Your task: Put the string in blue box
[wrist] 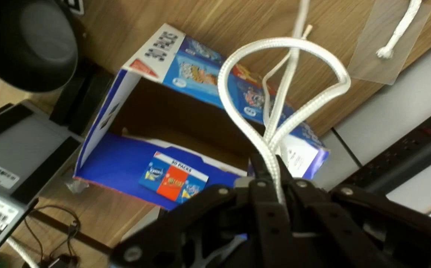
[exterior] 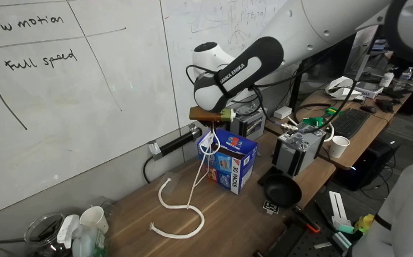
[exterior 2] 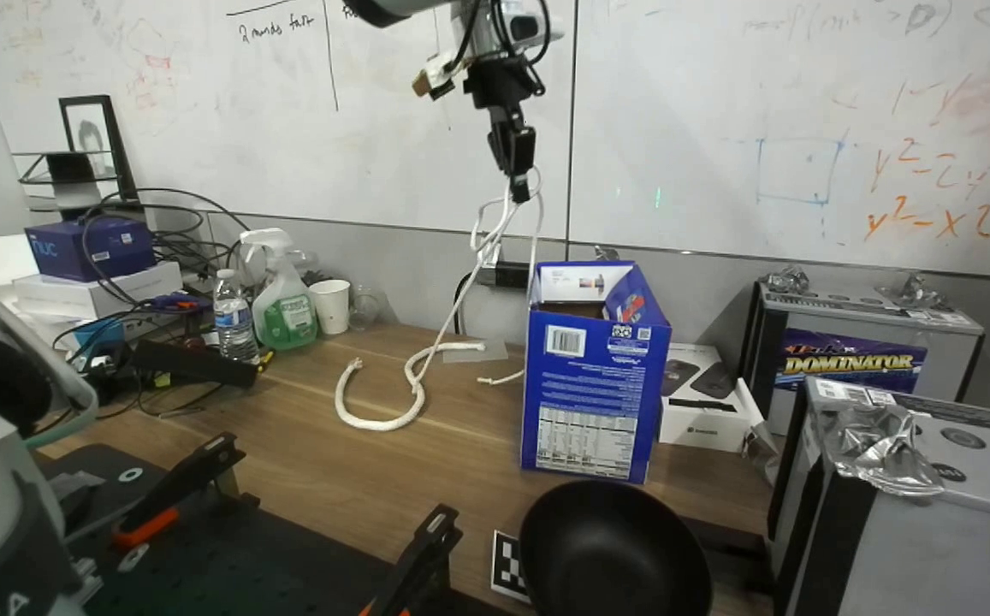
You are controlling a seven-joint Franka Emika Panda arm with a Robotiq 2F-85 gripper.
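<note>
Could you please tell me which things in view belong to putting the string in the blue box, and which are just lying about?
Belong to the job: white string; the gripper holding it; blue snack carton, top open.
Just lying about: black pan; spray bottle; water bottle; NUC box; black keyboard.

Marker-scrawled whiteboard [exterior 2: 700, 94], grey wall [exterior: 120, 178] below, wooden tables [exterior: 235, 225], dark floor [exterior: 404, 128]

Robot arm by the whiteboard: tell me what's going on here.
The robot arm has a white string pinched in its fingers, up above the wooden table. Loose strands hang down outside the blue box, which stands upright with its top open. The job is to put the string in the box, and that isn't done yet.
</note>
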